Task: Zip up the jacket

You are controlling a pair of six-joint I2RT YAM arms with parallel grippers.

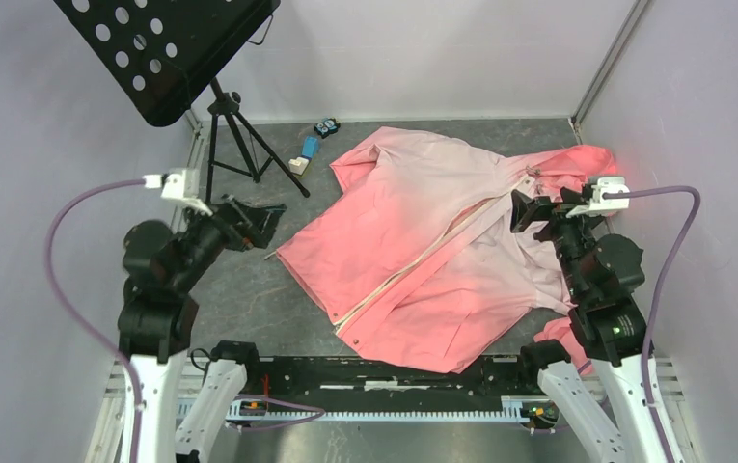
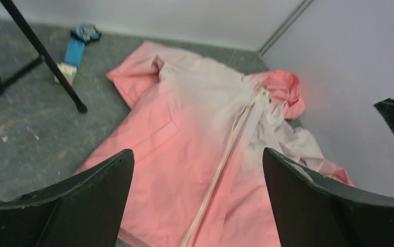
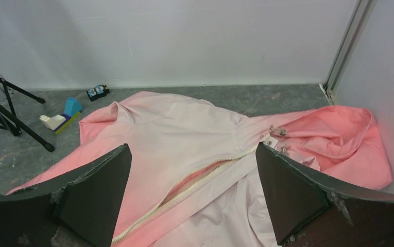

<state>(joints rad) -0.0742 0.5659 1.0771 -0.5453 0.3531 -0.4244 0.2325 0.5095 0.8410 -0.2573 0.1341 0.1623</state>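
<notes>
1. Top view: the jacket (image 1: pixel 413 241) lies spread flat on the table (image 1: pixel 249 299), hem toward the near side and hood at the far right. Its zipper (image 1: pixel 423 262) runs as a cream line from the near hem up to the collar. The fronts look laid together but not closed, so I judge the zipping not yet begun; the slider cannot be made out. The left gripper (image 1: pixel 254 224) hangs over bare table just left of the jacket's left edge, its fingers spread wide and holding nothing. The right gripper (image 1: pixel 529 212) is over the cloth near the collar, just right of the zipper's far end, also spread wide and empty.

2. Left wrist view: the two fingers (image 2: pixel 91 200) stand far apart with nothing between them. The jacket fills the space beyond, and the zipper (image 2: pixel 220 170) runs away toward the far right, well apart from both tips.

3. Right wrist view: the fingers (image 3: pixel 292 195) are wide and empty. Between and beyond them the zipper (image 3: pixel 194 185) shows a gap of pink lining, so this stretch is open. The hood (image 3: pixel 339 139) lies bunched at the right. No tip touches the cloth.
</notes>
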